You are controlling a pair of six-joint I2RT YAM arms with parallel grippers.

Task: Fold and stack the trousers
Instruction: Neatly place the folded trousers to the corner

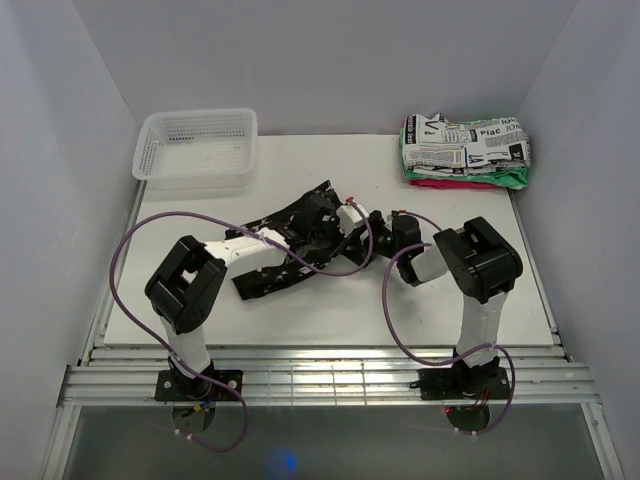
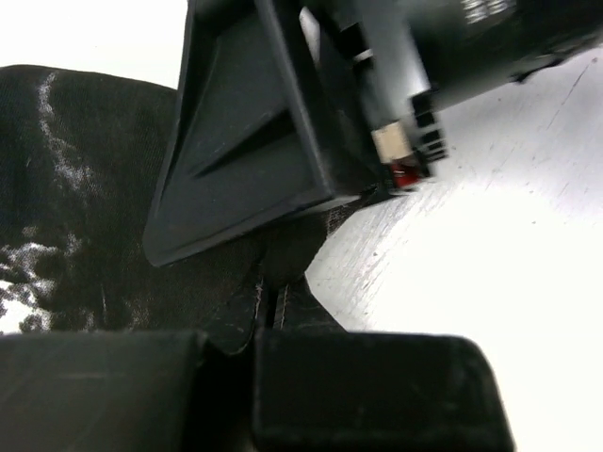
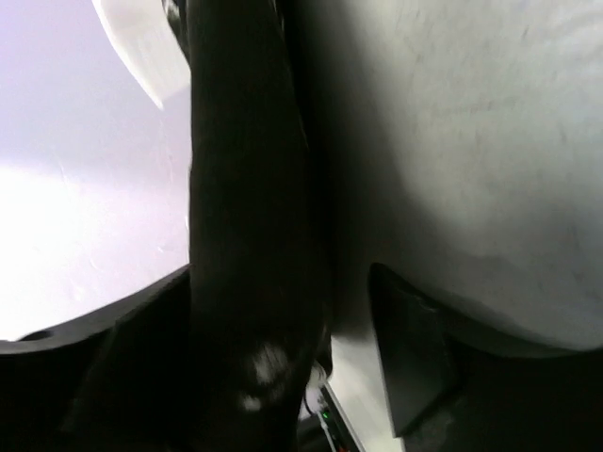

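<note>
One pair of black, white-splotched trousers (image 1: 270, 278) is laid out mostly flat at the middle of the table (image 1: 430, 310). An edge of the cloth is pinched between the closed jaws of the left gripper (image 2: 268, 348), apparently so that this part is anchored while the rest is drawn out. A dark strand of the same fabric is seen running between the fingers (image 3: 410, 363) of the right gripper (image 3: 273, 344). Its jaws stand wide around the strand, with a gap showing on one side, so no grip is judged to be made there yet. Both grippers are set close together over the trousers, and the right one's body fills the upper part of the left wrist view. This is presumably so that a second hold can be taken near the first and the garment spread between them. A stack of folded cloths (image 1: 465, 152), topped by a newspaper-print piece, is set at the far right corner, where the finished trousers are probably meant to go. A white basket (image 1: 195, 145) is placed at the far left corner, well apart.
</note>
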